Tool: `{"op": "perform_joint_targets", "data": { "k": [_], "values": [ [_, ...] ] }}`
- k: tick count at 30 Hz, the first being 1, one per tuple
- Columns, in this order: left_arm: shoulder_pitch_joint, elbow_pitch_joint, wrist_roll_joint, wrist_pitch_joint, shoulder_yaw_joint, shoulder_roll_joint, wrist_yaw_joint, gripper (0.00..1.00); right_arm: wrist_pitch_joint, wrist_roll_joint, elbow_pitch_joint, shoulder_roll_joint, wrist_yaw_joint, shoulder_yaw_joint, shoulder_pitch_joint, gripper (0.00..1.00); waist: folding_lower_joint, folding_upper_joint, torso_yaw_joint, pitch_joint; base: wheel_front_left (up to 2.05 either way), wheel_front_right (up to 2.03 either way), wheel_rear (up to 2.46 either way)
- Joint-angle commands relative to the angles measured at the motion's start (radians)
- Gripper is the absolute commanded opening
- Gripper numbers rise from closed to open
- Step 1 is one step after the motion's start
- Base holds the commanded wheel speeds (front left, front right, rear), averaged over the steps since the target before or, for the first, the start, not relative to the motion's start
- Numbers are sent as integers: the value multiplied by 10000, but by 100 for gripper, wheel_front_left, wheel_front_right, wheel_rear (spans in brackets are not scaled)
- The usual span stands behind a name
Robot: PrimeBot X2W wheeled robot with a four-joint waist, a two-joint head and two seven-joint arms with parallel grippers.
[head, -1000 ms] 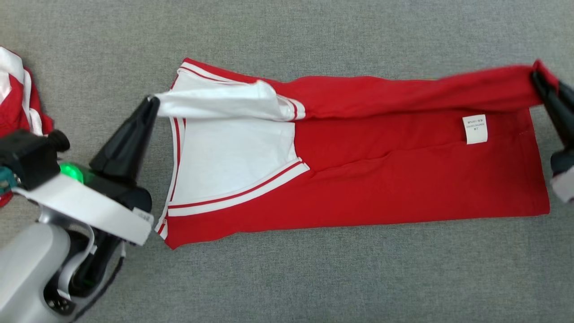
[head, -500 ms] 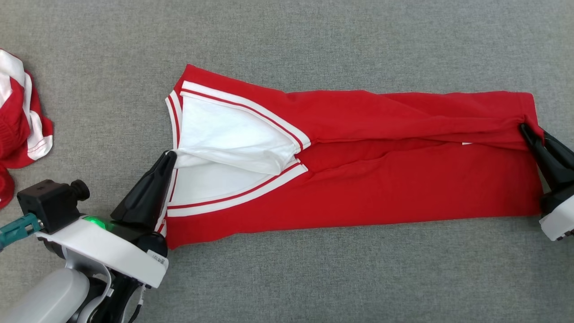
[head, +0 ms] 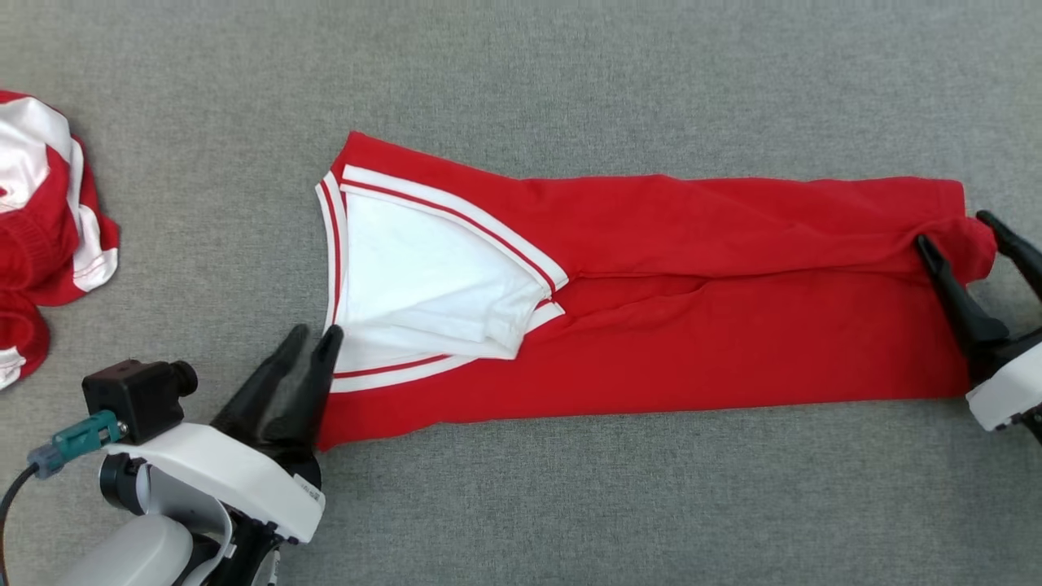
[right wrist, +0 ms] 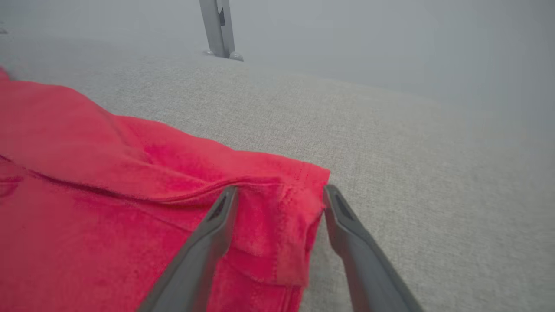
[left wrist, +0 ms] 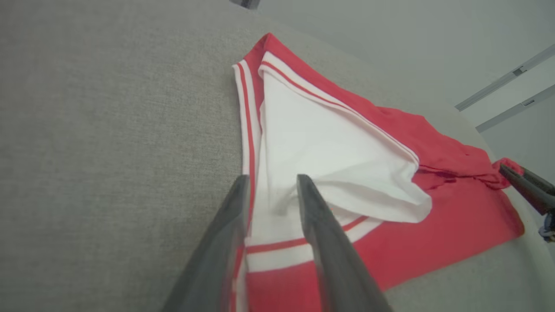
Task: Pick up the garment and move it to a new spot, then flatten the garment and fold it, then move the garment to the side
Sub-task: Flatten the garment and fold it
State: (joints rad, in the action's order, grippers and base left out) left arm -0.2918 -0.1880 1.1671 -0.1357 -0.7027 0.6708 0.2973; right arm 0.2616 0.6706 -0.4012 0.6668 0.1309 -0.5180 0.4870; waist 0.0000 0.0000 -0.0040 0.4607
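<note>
Lying folded: garment (head: 733,325) | left claw (head: 317,332) narrowly parted | right claw (head: 952,228) wide astride it

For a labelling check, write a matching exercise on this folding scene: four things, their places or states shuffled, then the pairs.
1. left gripper with dark fingers
2. right gripper with dark fingers
3. crumpled red-and-white cloth pile
4. white fabric sleeve with red-striped trim

A. lies folded on the long red garment
B. far left, apart from that garment
C. wide open astride the red hem corner
D. slightly parted, near the sleeve

Pairs: 1-D, 2-C, 3-B, 4-A
</note>
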Motion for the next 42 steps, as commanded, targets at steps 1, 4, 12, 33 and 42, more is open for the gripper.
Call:
{"op": "perform_joint_targets", "data": {
  "k": [1,4,12,33,42],
  "values": [
    [127,85,-265,-290,85,-32,213,100,48,-66,146,-43,-2,323,-208,100,0,0,6,-274,0,0,0],
    [226,223,-664,-735,147,-156,555,100,48,-270,509,-341,-2,955,-551,100,0,0,2,-657,0,0,0],
    [709,735,-3106,-1302,1247,-1459,1192,100,48,-1188,1444,-1920,-2,2192,-1747,100,0,0,-61,-1762,0,0,0],
    [4258,1743,-8551,-1285,4121,-5327,-1463,100,49,-3417,2151,-4660,-2,3869,-5080,100,0,0,63,-4273,0,0,0],
    [4808,1900,-9268,-1284,5099,-5926,-2393,100,49,-3685,2524,-4904,-2,4124,-5810,100,0,0,6,-4696,0,0,0]
  ]
}}
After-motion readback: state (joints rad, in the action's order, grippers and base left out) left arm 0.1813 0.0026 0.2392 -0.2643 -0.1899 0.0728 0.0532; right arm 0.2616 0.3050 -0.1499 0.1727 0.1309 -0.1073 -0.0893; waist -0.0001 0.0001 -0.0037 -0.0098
